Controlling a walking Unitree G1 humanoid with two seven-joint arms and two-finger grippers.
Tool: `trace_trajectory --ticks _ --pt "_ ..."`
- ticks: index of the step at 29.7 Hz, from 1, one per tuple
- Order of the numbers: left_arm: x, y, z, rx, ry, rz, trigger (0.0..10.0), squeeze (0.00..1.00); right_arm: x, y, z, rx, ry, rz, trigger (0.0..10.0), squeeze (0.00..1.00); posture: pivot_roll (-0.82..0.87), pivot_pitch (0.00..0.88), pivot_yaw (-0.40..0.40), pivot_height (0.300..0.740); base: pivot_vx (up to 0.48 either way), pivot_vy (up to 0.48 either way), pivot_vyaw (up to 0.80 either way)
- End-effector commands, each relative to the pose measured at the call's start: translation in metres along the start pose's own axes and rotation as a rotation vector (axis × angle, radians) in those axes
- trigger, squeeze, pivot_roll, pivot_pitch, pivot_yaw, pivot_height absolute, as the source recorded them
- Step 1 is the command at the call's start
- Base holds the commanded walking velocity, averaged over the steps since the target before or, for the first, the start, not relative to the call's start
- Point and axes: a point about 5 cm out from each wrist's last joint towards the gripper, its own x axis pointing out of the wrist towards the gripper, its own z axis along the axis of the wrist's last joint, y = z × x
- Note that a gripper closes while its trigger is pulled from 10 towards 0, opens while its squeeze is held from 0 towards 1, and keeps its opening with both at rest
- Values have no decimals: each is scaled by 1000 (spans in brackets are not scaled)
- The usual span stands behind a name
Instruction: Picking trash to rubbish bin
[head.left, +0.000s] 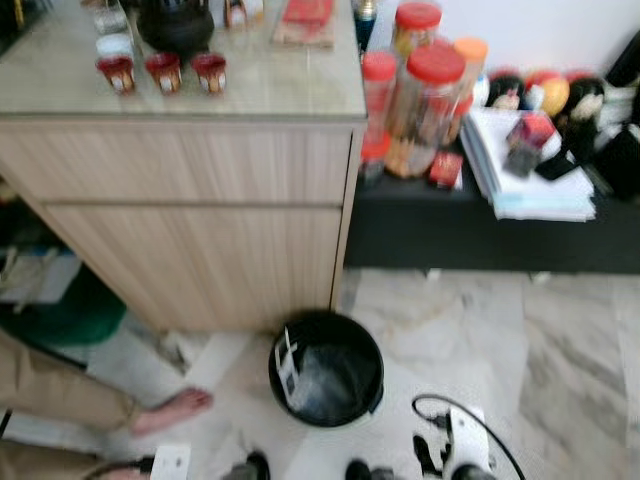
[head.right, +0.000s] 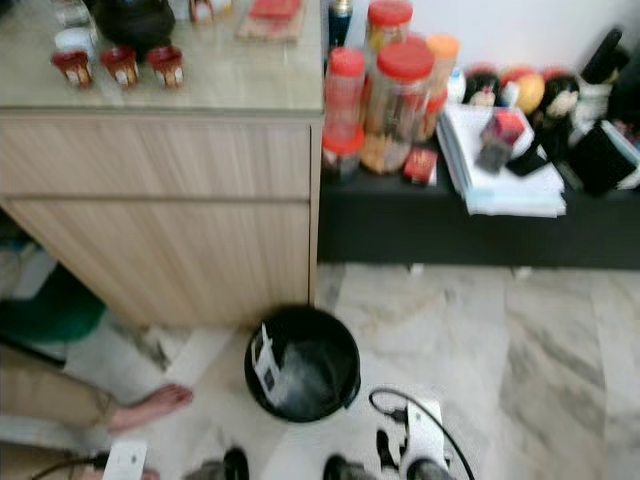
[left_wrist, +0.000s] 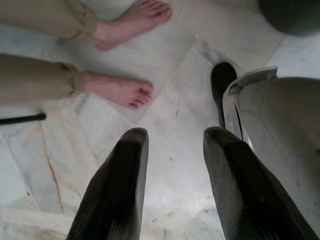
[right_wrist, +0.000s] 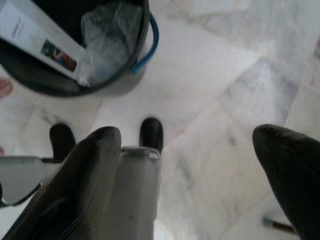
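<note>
- Black rubbish bin (head.left: 326, 368) stands on the marble floor (head.left: 520, 350) ahead of both grippers' fingers, already holding a light, stiff carton (right_wrist: 40, 40) and soft crinkly plastic wrap (right_wrist: 107, 35).
- Left gripper (left_wrist: 172, 145) and right gripper (right_wrist: 192, 145): fingers spread, holding nothing.
- Any further trash: probably light; pinch a firm edge.

Ahead of me stands a light wood cabinet (head.left: 190, 220) with a pale stone top. On that top I note three small red cups (head.left: 163, 72) in a row, a dark round pot (head.left: 176, 24) behind them and a red flat item (head.left: 305, 18) near the back edge. Just beside the cabinet runs a low black shelf (head.left: 480, 235) carrying clear jars with red lids (head.left: 428, 105), a stack of white papers (head.left: 530, 175) and several small figurines (head.left: 550, 95). The floor (head.left: 520, 350) is pale veined marble. At my left a person's bare foot (head.left: 172, 409) rests on it, below a tan trouser leg (head.left: 55, 390). A black cable (head.left: 470, 420) loops from my right gripper's arm, above the floor.
</note>
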Motion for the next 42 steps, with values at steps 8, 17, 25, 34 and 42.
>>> trace_trajectory --ticks 8,17,25,34,42 --pt "-4 1 -16 -12 47 0 10000 0 -3 -3 -11 11 35 -12 10000 0 81 204 -30 740 -350 0 0" --pt "-4 0 -15 -17 42 -5 10000 0 -2 -2 -10 13 30 -11 10000 0 81 206 -31 740 -336 0 0" --pt "-5 -2 -16 -10 45 -5 10000 0 -3 -2 -11 13 34 -12 10000 0 81 210 -32 740 -76 0 0" --pt "-4 -2 -14 -13 25 -10 10000 0 -2 -2 -11 20 28 -14 10000 0 80 208 -30 740 0 0 0" --pt "-4 -2 -12 4 24 -11 10000 0 -2 -1 -10 23 27 -12 10000 0 81 206 -29 740 0 0 0"
